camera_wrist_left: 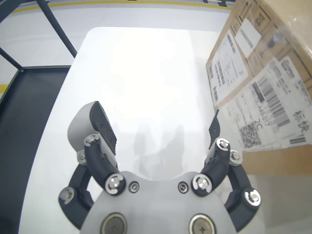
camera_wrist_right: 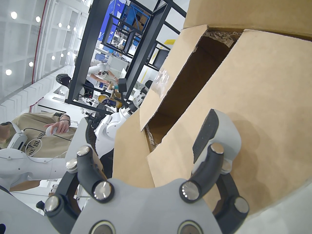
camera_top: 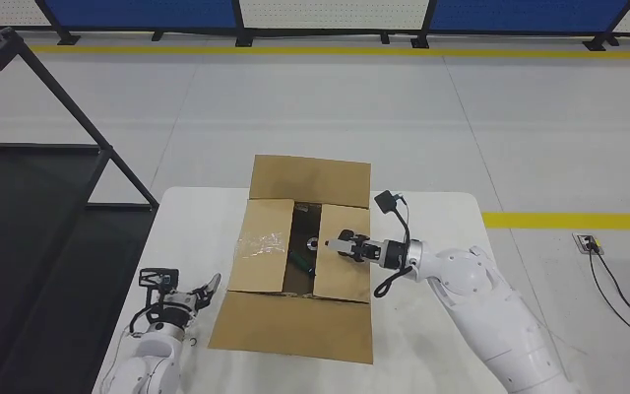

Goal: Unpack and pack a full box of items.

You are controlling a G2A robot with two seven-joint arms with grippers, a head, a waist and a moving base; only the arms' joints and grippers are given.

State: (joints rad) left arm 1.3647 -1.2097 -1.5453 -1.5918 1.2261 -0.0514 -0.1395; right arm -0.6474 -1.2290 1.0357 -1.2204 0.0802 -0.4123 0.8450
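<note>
A cardboard box (camera_top: 300, 251) stands in the middle of the white table (camera_top: 192, 231). Its far and near outer flaps lie spread open. The two inner flaps are folded nearly flat, and dark items (camera_top: 299, 258) show in the narrow gap between them. My right gripper (camera_top: 325, 242) is open above the right inner flap's edge at that gap; in the right wrist view this gripper (camera_wrist_right: 148, 132) has the flap (camera_wrist_right: 219, 113) under one finger (camera_wrist_right: 207, 132). My left gripper (camera_top: 183, 291) is open and empty above the table left of the box, beside its labelled side (camera_wrist_left: 256, 86).
A black metal rack (camera_top: 59, 187) stands off the table's left edge. Bare tabletop (camera_wrist_left: 136, 79) stretches ahead of the left gripper (camera_wrist_left: 158, 125). The near box flap (camera_top: 295, 325) overhangs toward the table's front.
</note>
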